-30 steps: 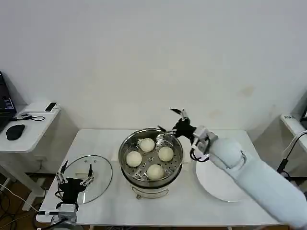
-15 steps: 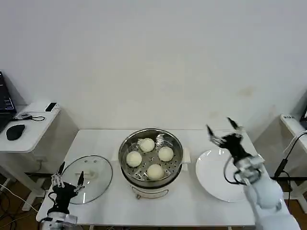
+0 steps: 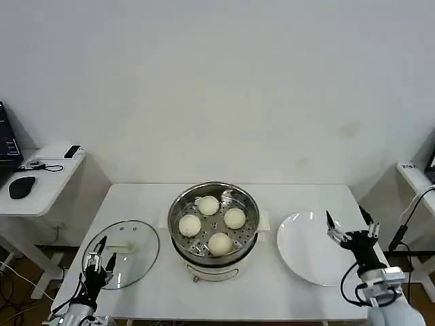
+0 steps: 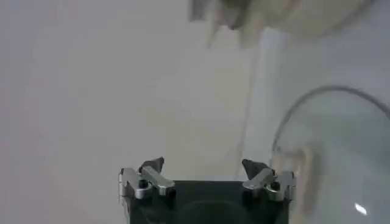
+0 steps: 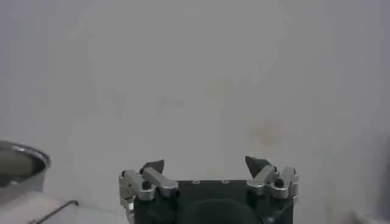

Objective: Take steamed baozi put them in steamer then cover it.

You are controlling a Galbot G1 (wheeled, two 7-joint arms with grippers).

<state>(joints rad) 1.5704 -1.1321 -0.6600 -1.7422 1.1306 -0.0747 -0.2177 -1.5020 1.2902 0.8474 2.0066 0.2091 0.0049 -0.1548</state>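
Four steamed baozi resting inside the steamer at the middle of the white bench, set on its perforated tray: one far, one left, one right, one near, all apart from each other. Steamer uncovered. Cover lying flat on the bench at the near left, well apart from the steamer, white bar handle up; seen too in the left wrist view, just beside the left gripper's fingertips.

Left gripper well above the near left edge of the bench, over the near rim of the cover, fingers spread wide and holding nothing; in the left wrist view both fingertips parted with only bare wall between them.

Right gripper at the near right, over the right edge of the white plate, fingers likewise splayed wide and empty; in the right wrist view tips parted against the bare wall, with the steamer's rim at the edge.

Plate bare, just right of the steamer.
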